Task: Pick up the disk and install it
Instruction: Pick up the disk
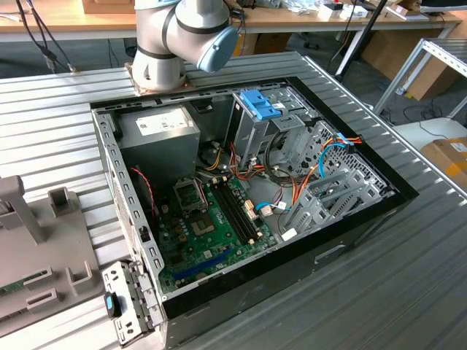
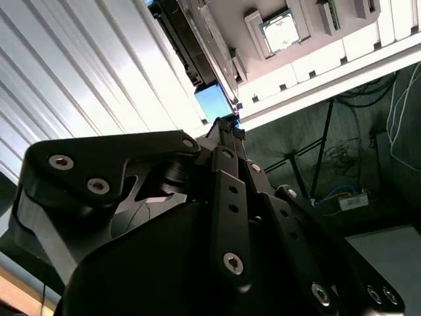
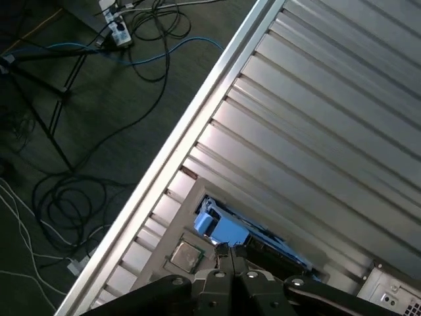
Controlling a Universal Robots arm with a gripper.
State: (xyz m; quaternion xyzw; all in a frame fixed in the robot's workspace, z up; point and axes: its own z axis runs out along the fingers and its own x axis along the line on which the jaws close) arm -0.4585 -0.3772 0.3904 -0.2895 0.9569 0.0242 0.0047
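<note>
First wrist view is showing the gripper hovering just by the disk, which is sitting near the table edge, not yet installed. Whether the gripper is clamping anything, I cannot tell.

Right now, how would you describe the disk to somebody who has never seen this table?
Start from the ribbed metal table and find the grey holder at its edge, the one with a square chip in it. The disk sits beside that chip, just ahead of the hand. It is the dark slab with bright blue plastic rails, while its neighbours are grey.
</note>
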